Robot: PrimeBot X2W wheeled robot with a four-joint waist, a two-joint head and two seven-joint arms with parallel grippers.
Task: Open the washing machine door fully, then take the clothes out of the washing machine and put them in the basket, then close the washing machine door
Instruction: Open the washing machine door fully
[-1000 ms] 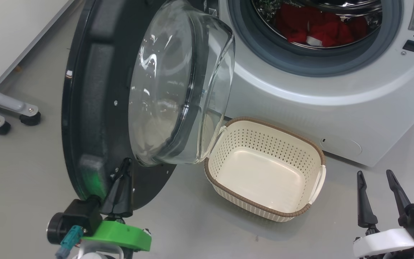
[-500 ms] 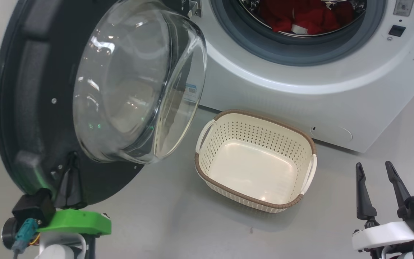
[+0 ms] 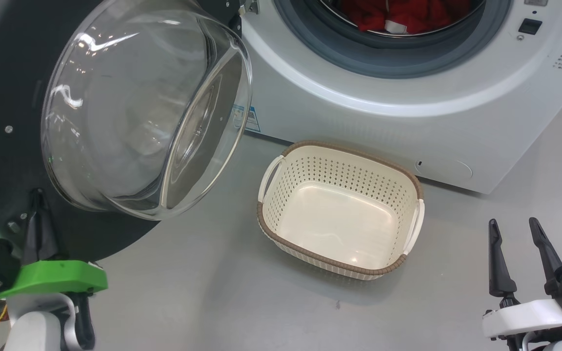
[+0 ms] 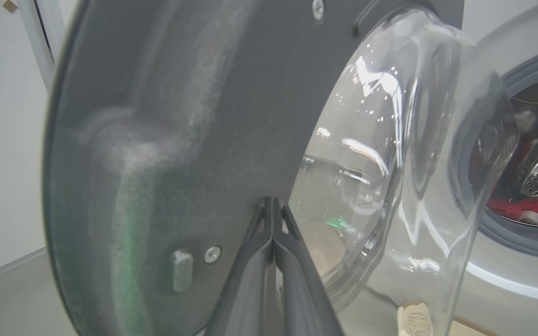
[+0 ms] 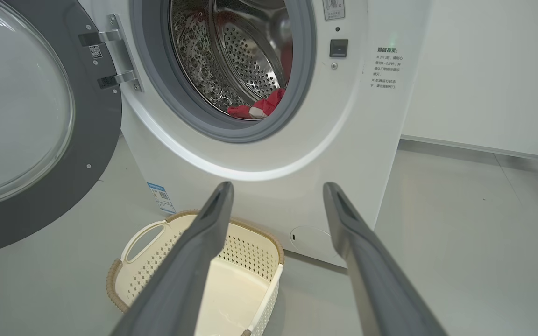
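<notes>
Swung wider, the washing machine door (image 3: 130,112) touches the clenched left claw (image 3: 38,195)

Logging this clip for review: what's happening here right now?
The robot is on the door-opening step. Its shut left gripper has its tips against the inner face of the door, which stands swung wide open. The right gripper hangs open and empty, apart from the basket. The basket sits empty on the floor before the washer, and the red clothes lie in the drum.
</notes>
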